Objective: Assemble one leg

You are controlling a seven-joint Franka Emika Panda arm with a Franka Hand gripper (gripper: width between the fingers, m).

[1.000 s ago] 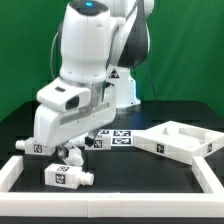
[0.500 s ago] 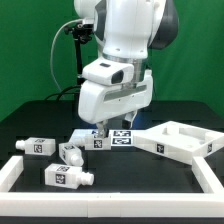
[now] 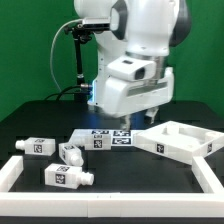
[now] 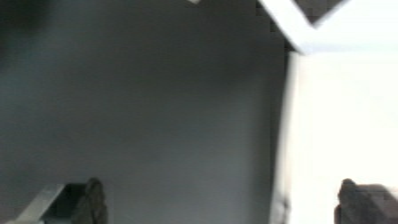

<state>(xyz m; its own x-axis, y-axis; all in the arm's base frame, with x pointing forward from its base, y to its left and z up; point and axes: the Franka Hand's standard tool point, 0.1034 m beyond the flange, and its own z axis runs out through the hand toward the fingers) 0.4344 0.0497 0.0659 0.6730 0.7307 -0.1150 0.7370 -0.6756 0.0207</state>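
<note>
Three short white legs with marker tags lie on the black table at the exterior view's left: one, one and one nearer the front. A large white tabletop part lies at the right. My gripper hangs above the table between the marker board and the tabletop part, with its fingers in view below the hand. In the wrist view the gripper is open and empty, with both dark fingertips far apart, only the left one over dark table. A flat white surface fills one side; I cannot tell which part it is.
The marker board lies flat in the middle of the table. A low white rim borders the work area at the front and sides. A green curtain stands behind the arm.
The arm has swung from above the legs at the exterior view's left toward the right, and now stands over the marker board and the tabletop part. The legs have not moved.
</note>
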